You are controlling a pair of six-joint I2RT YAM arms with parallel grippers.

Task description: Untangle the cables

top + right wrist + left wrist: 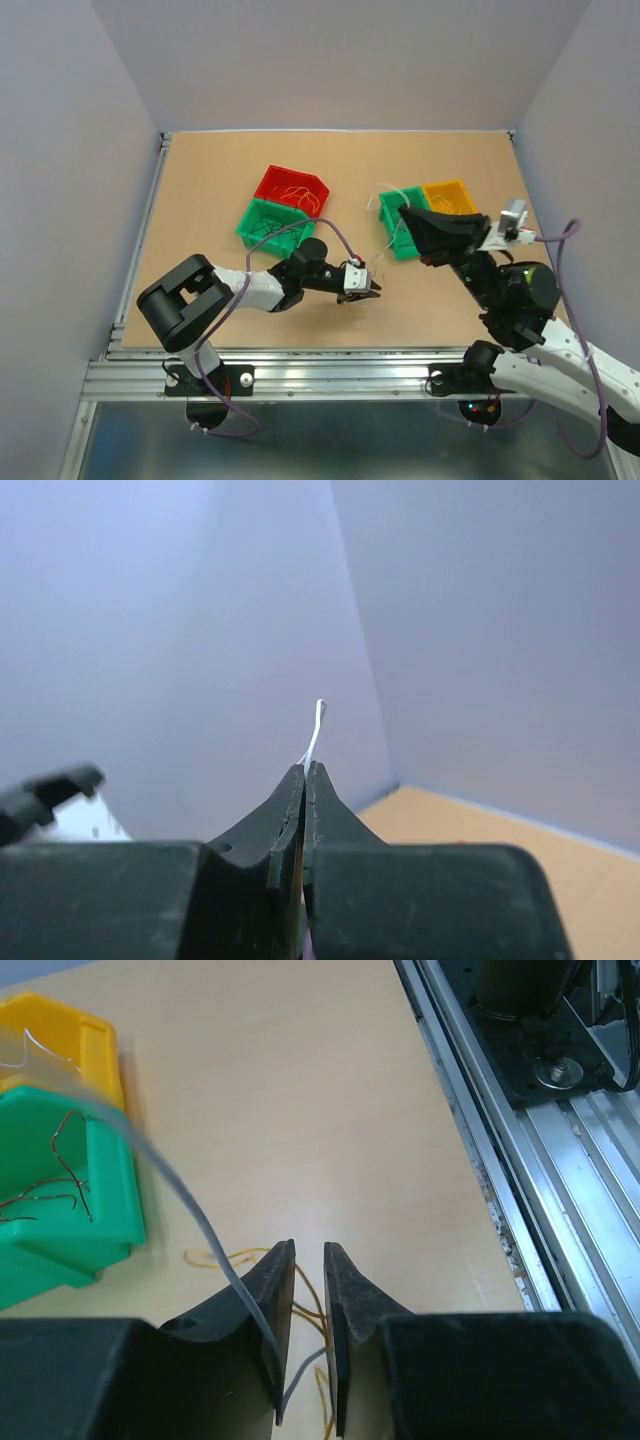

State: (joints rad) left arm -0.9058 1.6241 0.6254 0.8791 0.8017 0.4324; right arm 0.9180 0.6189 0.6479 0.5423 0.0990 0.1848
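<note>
**Whitish cable** (200, 1222). It hangs in the air between your two grippers. Its long axis slants from the left gripper (308, 1250) up and away toward the right-hand bins.
- Right gripper (305, 770): jaws pressed together on one end of this cable, with the tip poking out above them.
- Left gripper: jaws narrow with a slim gap. The cable runs through the gap along one finger's inner face and does not look clamped.

**Yellow cables** (235, 1256). Loose loops hang in the air at the left gripper. Your left arm is the nearer one.

**Green bin** (105, 1230). It holds dark wires and sits near the loops, with the yellow bin (90, 1040) touching its far side.

**Room.** The table runs to the metal rail (500, 1160) on the side away from the bins.
</note>
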